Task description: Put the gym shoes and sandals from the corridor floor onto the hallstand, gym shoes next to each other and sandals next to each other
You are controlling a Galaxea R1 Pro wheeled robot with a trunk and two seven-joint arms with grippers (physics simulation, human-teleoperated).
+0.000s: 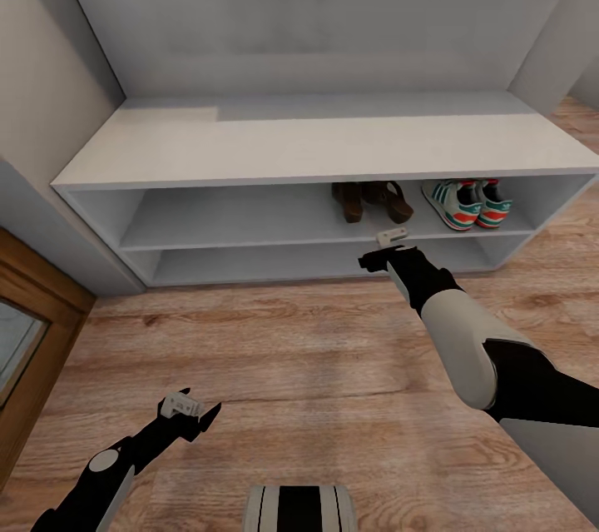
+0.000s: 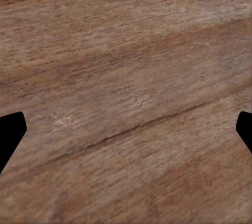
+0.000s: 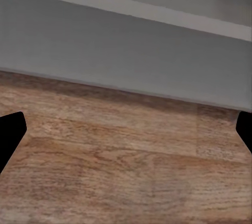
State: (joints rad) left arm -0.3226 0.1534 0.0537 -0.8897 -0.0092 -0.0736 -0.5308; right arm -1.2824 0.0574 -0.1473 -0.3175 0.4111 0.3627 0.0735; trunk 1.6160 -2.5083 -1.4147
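Observation:
The two gym shoes (image 1: 466,203), white with green stripes and red-orange heels, stand side by side at the right end of the upper shelf of the hallstand (image 1: 291,145). Just left of them on the same shelf sit the two sandals (image 1: 371,201), dark brown, close together. My right gripper (image 1: 377,254) hangs open and holds nothing, just in front of the shelf edge below the sandals; its wrist view has its fingertips (image 3: 11,129) wide apart over the corridor floor (image 3: 121,171) and the rack's base. My left gripper (image 1: 198,405) is open and low over bare planks (image 2: 126,103).
A wooden door frame with a glass pane (image 1: 25,332) stands at the left. The beige wall (image 1: 42,82) meets the hallstand's left side. The hallstand's top and the left parts of both shelves are bare. My base (image 1: 299,509) shows at the bottom.

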